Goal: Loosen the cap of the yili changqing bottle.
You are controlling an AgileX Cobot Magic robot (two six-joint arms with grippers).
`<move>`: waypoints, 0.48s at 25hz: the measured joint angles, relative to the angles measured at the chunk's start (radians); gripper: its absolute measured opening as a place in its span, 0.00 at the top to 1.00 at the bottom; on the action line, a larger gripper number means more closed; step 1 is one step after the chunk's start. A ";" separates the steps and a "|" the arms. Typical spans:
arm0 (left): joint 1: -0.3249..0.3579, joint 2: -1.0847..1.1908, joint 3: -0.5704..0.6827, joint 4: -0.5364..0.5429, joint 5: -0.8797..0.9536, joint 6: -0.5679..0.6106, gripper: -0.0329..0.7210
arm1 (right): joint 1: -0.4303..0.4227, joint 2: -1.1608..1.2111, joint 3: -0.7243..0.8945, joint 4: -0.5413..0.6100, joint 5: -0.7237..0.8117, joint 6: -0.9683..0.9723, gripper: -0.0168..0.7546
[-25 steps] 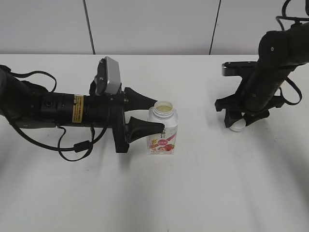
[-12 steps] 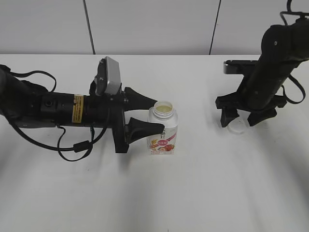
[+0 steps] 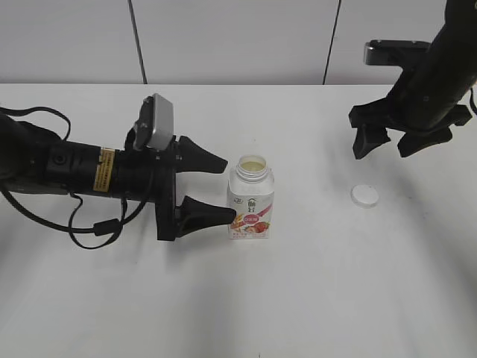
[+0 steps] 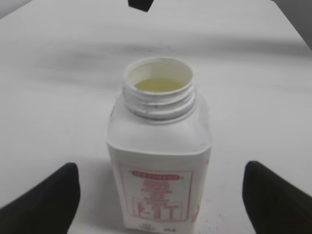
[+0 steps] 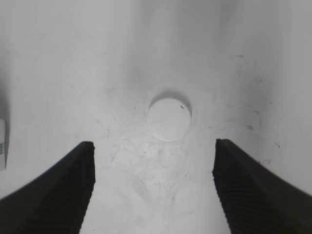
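Note:
The yili changqing bottle [image 3: 252, 199] stands upright on the white table, uncapped, with pale liquid showing in its wide threaded neck; it also shows in the left wrist view [image 4: 159, 146]. The white cap [image 3: 364, 195] lies flat on the table to the bottle's right and shows in the right wrist view [image 5: 169, 118]. My left gripper [image 3: 216, 190] is open, its fingers just left of the bottle and apart from it; its tips show in the left wrist view [image 4: 161, 195]. My right gripper [image 3: 393, 143] is open and empty, raised above and behind the cap; its fingers show in the right wrist view [image 5: 153, 183].
The white table [image 3: 313, 298] has a grey panelled wall behind its far edge. The left arm [image 3: 67, 171] and its cables lie low across the table's left side.
My right gripper opened, left the cap on the table and rose up and back. My left gripper drew back to the left, off the bottle.

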 joint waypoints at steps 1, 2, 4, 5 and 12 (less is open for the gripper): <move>0.010 -0.008 0.001 0.010 0.000 -0.025 0.14 | 0.000 -0.016 0.000 0.000 0.002 -0.001 0.21; 0.024 -0.018 0.001 0.027 0.001 -0.050 0.14 | 0.000 -0.034 0.000 0.000 0.005 -0.002 0.21; 0.050 -0.045 0.001 0.071 0.004 -0.088 0.15 | 0.000 -0.065 0.000 0.003 0.010 -0.012 0.21; 0.064 -0.064 0.002 0.098 0.006 -0.104 0.16 | 0.000 -0.082 0.000 0.003 0.010 -0.017 0.22; 0.142 -0.243 0.002 0.133 0.170 -0.206 0.18 | 0.000 -0.168 0.000 -0.022 0.014 -0.024 0.22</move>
